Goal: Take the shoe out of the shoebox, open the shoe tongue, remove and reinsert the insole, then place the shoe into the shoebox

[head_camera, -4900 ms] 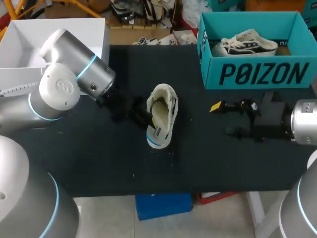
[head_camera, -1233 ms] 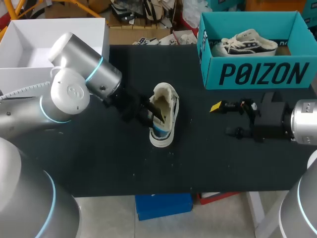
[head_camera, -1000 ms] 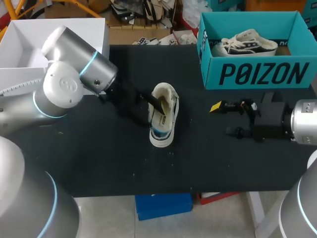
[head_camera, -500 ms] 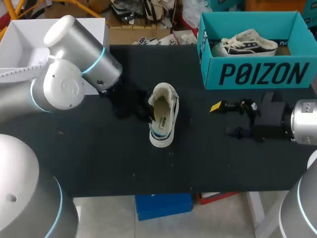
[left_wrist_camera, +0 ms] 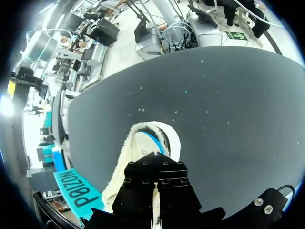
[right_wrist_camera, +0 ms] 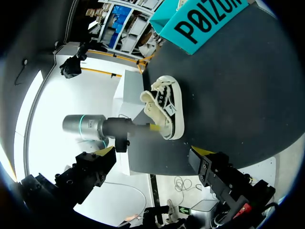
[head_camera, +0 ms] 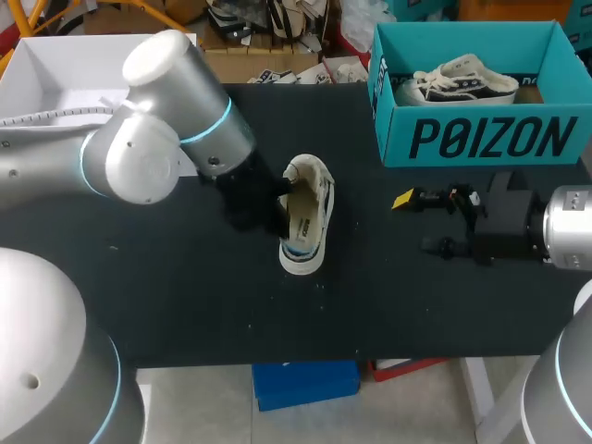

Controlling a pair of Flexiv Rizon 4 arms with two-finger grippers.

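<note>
your cream-white low sneaker with the black side panel [head_camera: 305, 222] sits sole down near the middle of the black desk [head_camera: 185, 305], out of the teal cardboard shoebox [head_camera: 481, 139] and well apart from it. its mouth gapes upward, which leaves the inside reachable from above. your left gripper [head_camera: 276, 211] comes in from the side and is right at that opening, against the collar. in the left wrist view the black housing hides the tips, but those jaws are clenched. a pale insole with a small label looks to be lying inside, so my read is that you are in the insole step, seating it or pinching it.

your right gripper [head_camera: 416, 222] hangs well above the desk between the sneaker and the shoebox, jaws released and holding nothing, probably parked there to leave the left arm room. a second sneaker with laces [head_camera: 462, 81] lies in the shoebox. nothing braces the sneaker, so a sideways push could slide it.
</note>
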